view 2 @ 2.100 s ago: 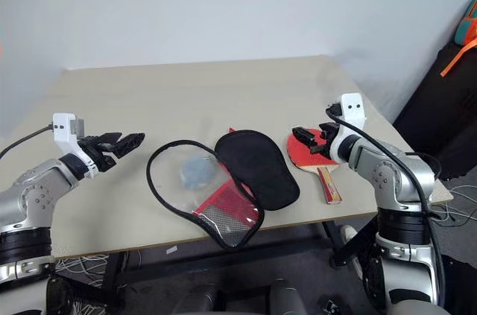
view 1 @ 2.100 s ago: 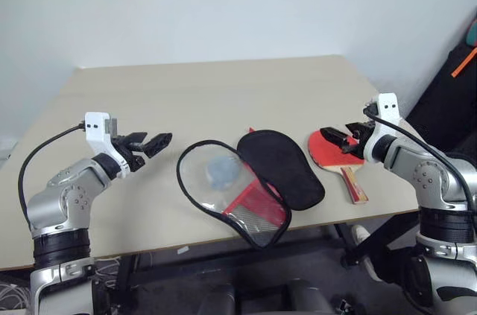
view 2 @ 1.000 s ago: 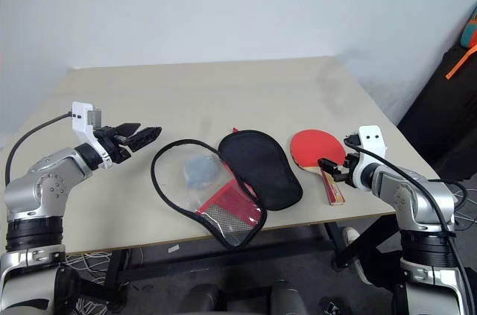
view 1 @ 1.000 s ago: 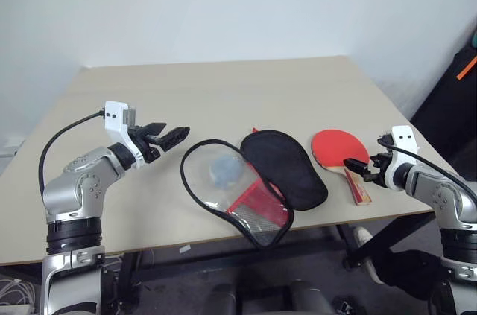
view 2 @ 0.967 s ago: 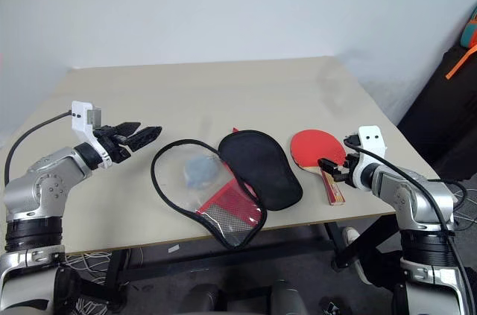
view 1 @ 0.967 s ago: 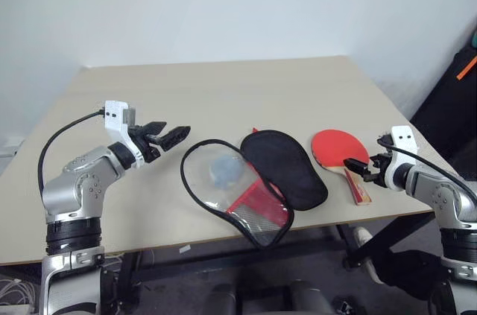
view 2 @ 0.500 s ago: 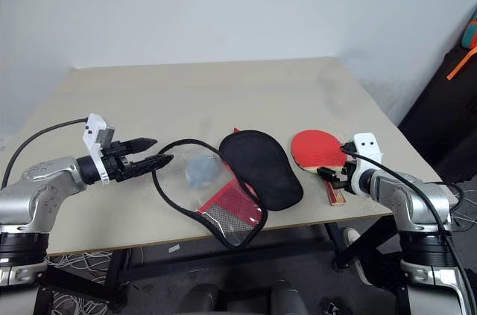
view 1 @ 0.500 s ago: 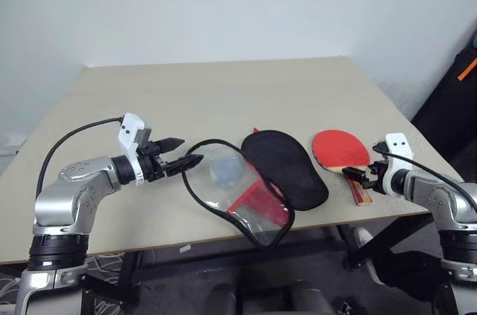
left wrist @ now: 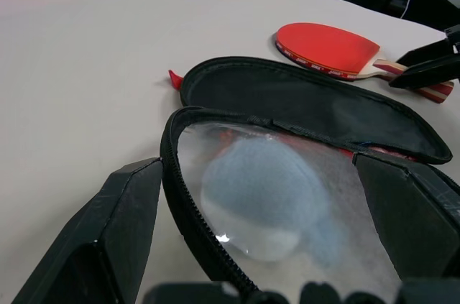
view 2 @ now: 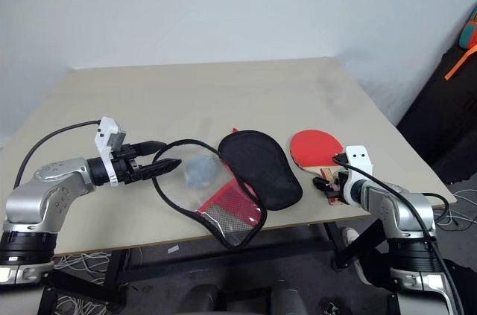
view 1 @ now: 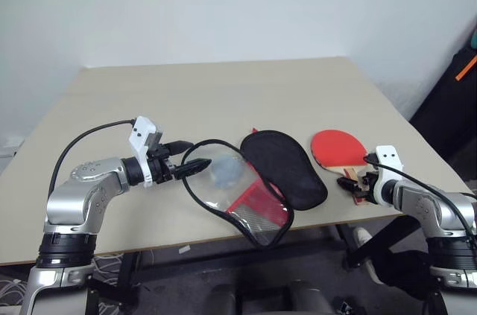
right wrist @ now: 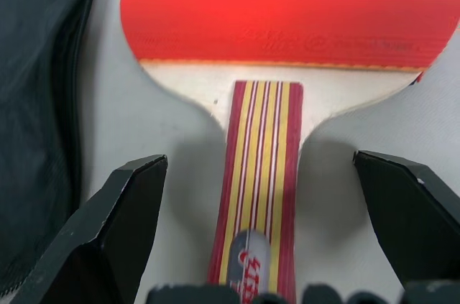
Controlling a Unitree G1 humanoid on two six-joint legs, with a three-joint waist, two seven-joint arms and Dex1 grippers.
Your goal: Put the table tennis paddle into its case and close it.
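Note:
The table tennis paddle lies flat at the table's right side, red face up, its striped handle pointing at the front edge. My right gripper is low over that handle, open, with a finger on each side of it. The case lies unzipped in the middle, clear half towards me and black flap folded to the right. My left gripper is open at the case's left rim, which runs between its fingers.
A pale blue-grey wad sits inside the clear half of the case. The beige table stretches away behind the things. The paddle's handle ends close to the front edge. A dark bag stands off the table at the right.
My left gripper has swung right from beside the case to its left rim. My right gripper has sunk towards the front edge and now straddles the paddle's handle.

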